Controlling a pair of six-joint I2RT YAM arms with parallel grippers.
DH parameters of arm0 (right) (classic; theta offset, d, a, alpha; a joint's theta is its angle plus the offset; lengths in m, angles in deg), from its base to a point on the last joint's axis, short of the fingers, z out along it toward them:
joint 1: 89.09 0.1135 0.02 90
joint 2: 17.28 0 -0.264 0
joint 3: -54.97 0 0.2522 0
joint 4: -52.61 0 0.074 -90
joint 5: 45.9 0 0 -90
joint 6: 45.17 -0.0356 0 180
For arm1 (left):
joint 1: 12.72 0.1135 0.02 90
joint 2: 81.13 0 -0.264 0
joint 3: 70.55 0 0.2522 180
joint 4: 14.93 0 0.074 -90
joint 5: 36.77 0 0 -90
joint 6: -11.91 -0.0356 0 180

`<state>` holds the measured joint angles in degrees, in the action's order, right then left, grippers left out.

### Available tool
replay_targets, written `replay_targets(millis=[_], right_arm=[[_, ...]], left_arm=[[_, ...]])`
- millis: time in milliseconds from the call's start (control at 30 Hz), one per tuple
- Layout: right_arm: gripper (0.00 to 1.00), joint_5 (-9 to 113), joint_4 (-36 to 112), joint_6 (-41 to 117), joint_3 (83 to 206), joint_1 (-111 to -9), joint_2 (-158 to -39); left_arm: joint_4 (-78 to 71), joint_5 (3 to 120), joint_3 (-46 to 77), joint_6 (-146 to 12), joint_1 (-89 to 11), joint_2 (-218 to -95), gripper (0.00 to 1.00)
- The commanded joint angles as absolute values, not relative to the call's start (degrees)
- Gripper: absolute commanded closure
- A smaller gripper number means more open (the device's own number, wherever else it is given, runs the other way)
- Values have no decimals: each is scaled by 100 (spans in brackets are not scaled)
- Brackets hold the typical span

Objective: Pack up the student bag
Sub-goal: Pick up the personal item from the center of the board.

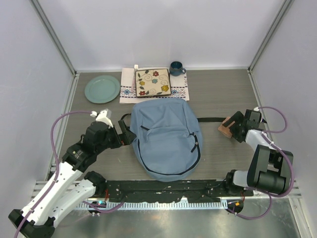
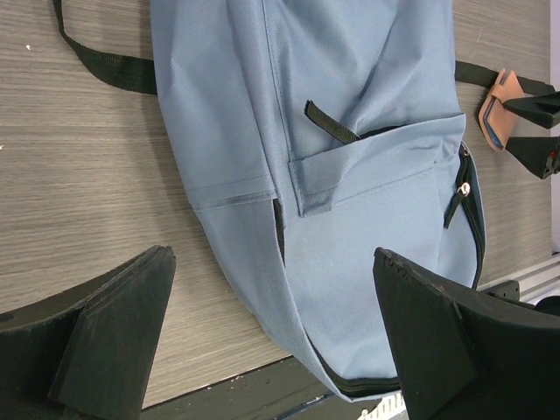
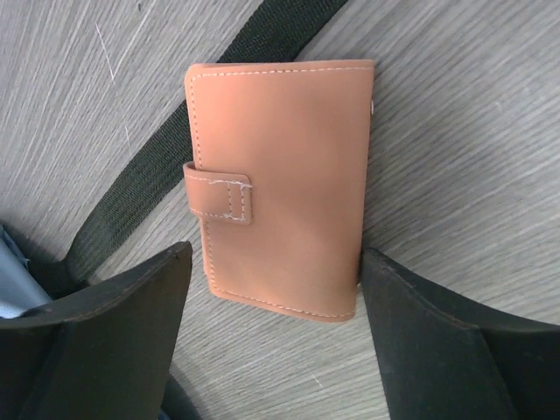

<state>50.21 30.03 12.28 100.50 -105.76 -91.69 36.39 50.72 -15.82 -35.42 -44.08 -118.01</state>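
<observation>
The student bag lies flat mid-table, light blue with dark zipper lines; its front pocket shows in the left wrist view. My left gripper hovers at the bag's left side, open, its jaws spanning the bag's lower edge without touching it. A tan leather wallet with a snap tab lies right of the bag, partly on a black strap. My right gripper is open and straddles the wallet. One finger sits against its edge, the other stands apart.
At the back lie a green round plate, an embroidered white cloth mat bearing a flowered square plate, and a dark blue mug. A black rail runs along the near edge. White walls enclose the table.
</observation>
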Motion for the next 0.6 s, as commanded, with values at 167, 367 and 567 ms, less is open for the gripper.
replay_targets(millis=[167, 367, 567], right_arm=[[36, 5359, 2830, 1275, 9843, -10588, -9462], [59, 5289, 2768, 1310, 9817, -10579, -9357], [91, 5201, 2593, 1319, 9826, -10579, -9085]], left_arm=[[3425, 5112, -1636, -3450, -4384, -11752, 0], [3425, 5120, -1663, -3459, -4384, -11760, 0], [3399, 5138, -1654, -3450, -4384, -11778, 0]])
